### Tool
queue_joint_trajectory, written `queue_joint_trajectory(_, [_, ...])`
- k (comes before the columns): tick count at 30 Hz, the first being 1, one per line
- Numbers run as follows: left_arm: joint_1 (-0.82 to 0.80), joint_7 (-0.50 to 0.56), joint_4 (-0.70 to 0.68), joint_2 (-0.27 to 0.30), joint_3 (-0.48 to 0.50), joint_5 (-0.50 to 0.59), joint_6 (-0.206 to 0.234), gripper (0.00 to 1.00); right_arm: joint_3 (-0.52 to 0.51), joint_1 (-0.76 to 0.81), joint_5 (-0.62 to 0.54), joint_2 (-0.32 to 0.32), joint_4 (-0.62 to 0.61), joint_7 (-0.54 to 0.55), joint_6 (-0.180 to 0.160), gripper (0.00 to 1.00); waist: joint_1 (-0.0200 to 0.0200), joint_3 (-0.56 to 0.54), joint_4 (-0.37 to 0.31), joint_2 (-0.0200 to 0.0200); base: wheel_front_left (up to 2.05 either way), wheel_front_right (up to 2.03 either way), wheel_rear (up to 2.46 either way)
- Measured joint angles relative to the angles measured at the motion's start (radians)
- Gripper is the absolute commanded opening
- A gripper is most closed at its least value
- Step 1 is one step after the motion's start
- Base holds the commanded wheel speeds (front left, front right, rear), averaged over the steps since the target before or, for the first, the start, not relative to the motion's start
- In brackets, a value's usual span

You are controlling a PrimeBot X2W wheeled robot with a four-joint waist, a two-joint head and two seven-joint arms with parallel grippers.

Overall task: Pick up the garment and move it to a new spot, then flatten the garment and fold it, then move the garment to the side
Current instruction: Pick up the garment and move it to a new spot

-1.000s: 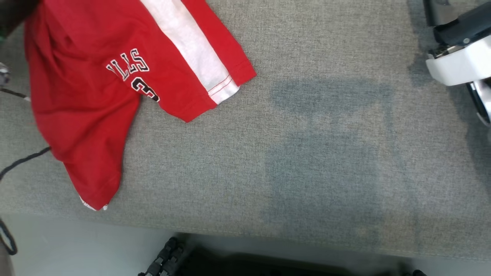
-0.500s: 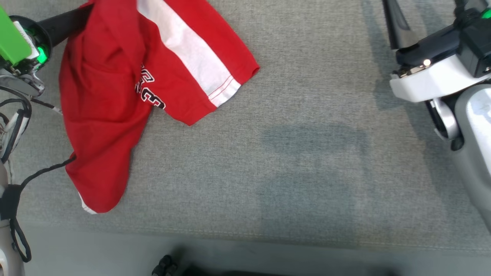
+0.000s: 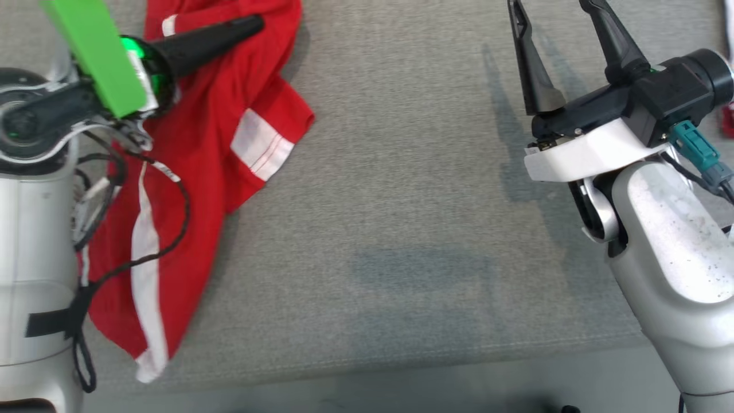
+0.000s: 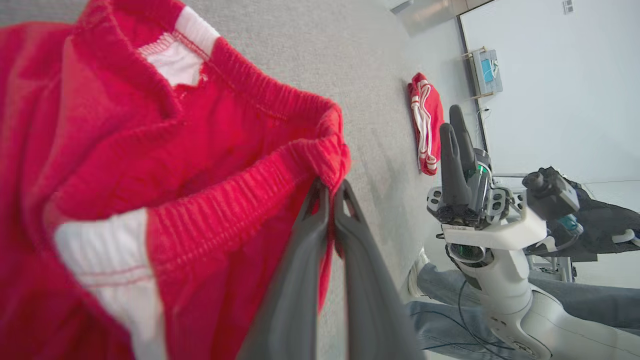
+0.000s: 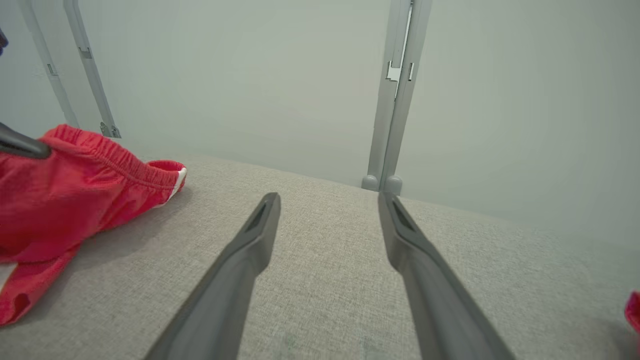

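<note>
Left gripper fingers pinched shut on a ribbed edge of the garment, which is bunched at the left of the tabletop and reaches the near edge — right gripper fingers wide, with bare surface between.

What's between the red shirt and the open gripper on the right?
Nothing: just bare grey cloth tabletop lies between the garment and the right gripper, as the head view shows.

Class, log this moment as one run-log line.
stage: garment pickup | left hand: shut on garment's ribbed edge | right hand: open, empty, above table
</note>
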Motion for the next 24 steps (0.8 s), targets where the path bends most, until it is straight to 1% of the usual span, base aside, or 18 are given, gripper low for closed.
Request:
queue_joint_trajectory(2, [0.0,-0.005,-0.02,-0.022,-0.021,0.033,0.012,0.0,-0.002,0.009,0.007,0.016,0.01,-0.004,-0.006,1.0,0.0,-0.01,-0.028,0.0,0.0,0.0,0.0])
queue_joint_trajectory(5, [-0.004,-0.041,-0.047,-0.058,-0.048,0.067,0.029,0.0,-0.002,0.022,0.01,0.044,0.026,-0.012,-0.009,1.0,0.0,-0.024,-0.069,0.0,0.0,0.0,0.0])
queue_joint_trajectory(8, [-0.012,-0.082,-0.062,-0.101,-0.089,0.125,0.042,0.0,-0.005,0.036,0.019,0.071,0.035,-0.016,-0.01,1.0,0.0,-0.038,-0.111,0.0,0.0,0.0,0.0])
queue_joint_trajectory(10, [-0.027,-0.123,-0.062,-0.133,-0.103,0.174,0.06,0.0,-0.015,0.04,0.022,0.087,0.038,-0.017,-0.017,1.0,0.0,-0.048,-0.139,0.0,0.0,0.0,0.0])
queue_joint_trajectory(12, [-0.047,-0.171,-0.058,-0.155,-0.115,0.226,0.068,0.0,-0.021,0.046,0.026,0.099,0.039,-0.019,-0.018,1.0,0.0,-0.058,-0.167,0.0,0.0,0.0,0.0])
queue_joint_trajectory(13, [-0.056,-0.199,-0.048,-0.168,-0.116,0.247,0.084,0.0,-0.022,0.051,0.026,0.107,0.04,-0.02,-0.018,1.0,-0.0001,-0.063,-0.181,0.0001,0.0,0.0,0.0])
queue_joint_trajectory(14, [-0.065,-0.228,-0.038,-0.174,-0.119,0.28,0.093,0.0,-0.023,0.056,0.026,0.116,0.04,-0.02,-0.018,1.0,0.0,-0.067,-0.196,0.0,0.0,0.0,0.0])
queue_joint_trajectory(15, [-0.065,-0.228,-0.038,-0.174,-0.119,0.28,0.093,0.0,-0.023,0.056,0.026,0.116,0.04,-0.02,-0.018,1.0,0.0,-0.067,-0.196,0.0,0.0,0.0,0.0])
queue_joint_trajectory(16, [-0.074,-0.252,-0.029,-0.178,-0.123,0.309,0.105,0.0,-0.022,0.061,0.027,0.125,0.041,-0.02,-0.018,1.0,0.0,-0.072,-0.21,0.0,0.0,0.0,0.0])
queue_joint_trajectory(20, [-0.094,-0.358,0.025,-0.185,-0.121,0.39,0.175,0.0,-0.017,0.08,0.042,0.161,0.033,-0.02,-0.018,1.0,0.0,-0.089,-0.267,0.0,0.0,0.0,0.0])
queue_joint_trajectory(21, [-0.098,-0.399,0.05,-0.185,-0.121,0.417,0.193,0.0,-0.012,0.088,0.053,0.17,0.03,-0.02,-0.018,1.0,0.0,-0.097,-0.297,0.0,0.0,0.0,0.0])
queue_joint_trajectory(24, [-0.1,-0.476,0.095,-0.192,-0.095,0.442,0.22,0.0,-0.003,0.104,0.062,0.171,0.03,-0.02,-0.018,1.0,0.0,-0.106,-0.341,0.0,0.0,0.0,0.0])
